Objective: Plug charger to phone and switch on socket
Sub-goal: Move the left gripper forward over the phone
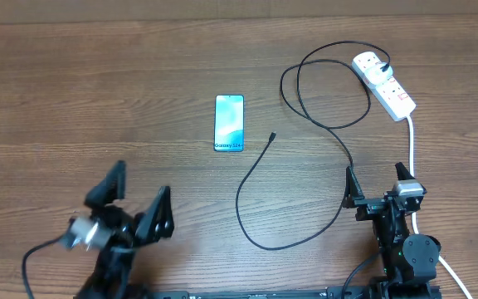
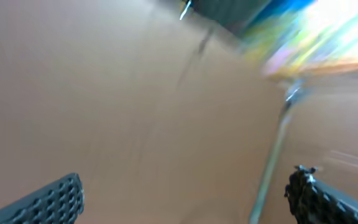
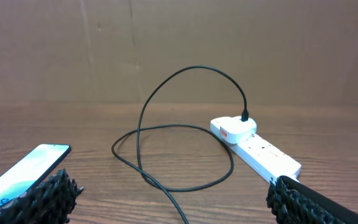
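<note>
Barely started: left claw (image 1: pixel 142 184) and right claw (image 1: pixel 375 174) both spread, empty. Phone (image 1: pixel 229 123) lies on tabletop (image 1: pixel 98 83) ahead-right of left claw, charger (image 1: pixel 272 135) tip loose beside it (unplugged). Socket (image 1: pixel 384 85) ahead of right claw, apparently unswitched.

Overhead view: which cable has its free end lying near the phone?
The thin black charger cable; its tip lies beside the phone. The thick white cord only leaves the socket.
</note>
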Robot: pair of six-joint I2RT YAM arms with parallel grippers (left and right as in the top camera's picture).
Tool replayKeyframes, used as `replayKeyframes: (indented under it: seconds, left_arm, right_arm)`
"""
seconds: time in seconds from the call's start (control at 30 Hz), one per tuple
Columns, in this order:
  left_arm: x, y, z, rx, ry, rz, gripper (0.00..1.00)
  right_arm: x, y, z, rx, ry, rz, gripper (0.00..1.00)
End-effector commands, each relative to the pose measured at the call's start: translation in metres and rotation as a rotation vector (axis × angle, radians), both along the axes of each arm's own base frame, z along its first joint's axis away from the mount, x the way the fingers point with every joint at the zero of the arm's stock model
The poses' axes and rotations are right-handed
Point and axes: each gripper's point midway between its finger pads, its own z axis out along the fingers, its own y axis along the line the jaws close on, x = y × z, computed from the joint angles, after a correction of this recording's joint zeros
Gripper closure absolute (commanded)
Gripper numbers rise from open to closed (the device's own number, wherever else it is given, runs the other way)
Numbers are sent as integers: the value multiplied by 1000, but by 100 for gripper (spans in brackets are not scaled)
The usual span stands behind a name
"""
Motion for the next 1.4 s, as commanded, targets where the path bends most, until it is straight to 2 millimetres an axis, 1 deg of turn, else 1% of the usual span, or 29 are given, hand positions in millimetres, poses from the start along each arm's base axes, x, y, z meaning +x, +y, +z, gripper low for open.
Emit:
replayKeyframes:
  seconds: [0.0,0.13,0.17,0.23,0.33,0.4,0.47,0.53,0.63,0.67,0.73,0.8,0.87,0.93,1.03,1.2,1.27,1.37]
  left_arm:
    - [-17,5,28,-56,-90,-3,0]
    - [-30,10,64,-53,-124,39,0]
    - [-33,10,74,-27,-118,61,0]
    - [-31,10,90,3,-53,89,0]
    - [-17,10,103,46,183,110,0]
    - [-4,11,106,136,340,144,0]
    - [8,11,112,282,469,176,0]
    - [16,6,120,368,549,149,0]
    - [26,-4,130,383,653,66,0]
    - [28,-9,133,388,666,31,0]
    - [36,-26,142,403,648,-80,0]
    - [45,-35,144,374,678,-158,0]
    - [58,-35,140,322,754,-181,0]
    - [70,-37,134,317,822,-191,0]
    - [87,-37,113,317,1002,-139,0]
    - [111,-40,71,414,1311,58,0]
    - [118,-41,56,453,1404,151,0]
    - [131,-44,38,499,1486,265,0]
  right_arm:
    - [0,0,-2,-1,-4,0,0]
    - [0,0,-2,-1,-4,0,0]
    - [0,0,-2,-1,-4,0,0]
    - [0,0,-2,-1,-4,0,0]
    - [0,0,-2,-1,-4,0,0]
    - [0,0,-2,-1,-4,0,0]
    - [0,0,-2,-1,-4,0,0]
    - [0,0,-2,-1,-4,0,0]
    - [0,0,-2,-1,-4,0,0]
    - [0,0,-2,-1,-4,0,0]
    - [0,0,-2,-1,-4,0,0]
    - [0,0,-2,-1,-4,0,0]
    - [0,0,-2,-1,-4,0,0]
    - [0,0,-2,-1,-4,0,0]
    - [0,0,-2,-1,-4,0,0]
    - [0,0,-2,-1,-4,0,0]
    - [0,0,-2,-1,-4,0,0]
    - [0,0,-2,-1,-4,0,0]
